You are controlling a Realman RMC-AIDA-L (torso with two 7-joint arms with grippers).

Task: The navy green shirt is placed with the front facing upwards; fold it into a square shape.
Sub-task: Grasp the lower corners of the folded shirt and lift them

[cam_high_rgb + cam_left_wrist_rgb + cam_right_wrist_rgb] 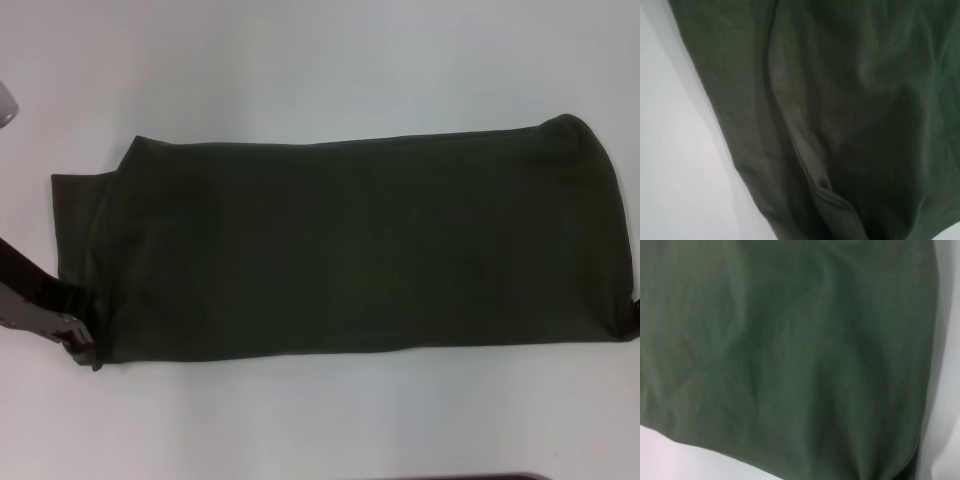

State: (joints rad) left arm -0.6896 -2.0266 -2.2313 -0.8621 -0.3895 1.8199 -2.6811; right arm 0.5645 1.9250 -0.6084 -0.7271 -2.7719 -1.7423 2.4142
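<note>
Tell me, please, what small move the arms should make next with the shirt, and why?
Probably carry one short end across onto the other. The shirt already lies as a long band across the white table, plain side up, so halving its length would bring it near square. The left gripper sits at the near left corner and the right gripper at the near right edge; their grip is not visible.

White table (320,60), navy green shirt (350,250) lying flat, folded lengthwise
</note>
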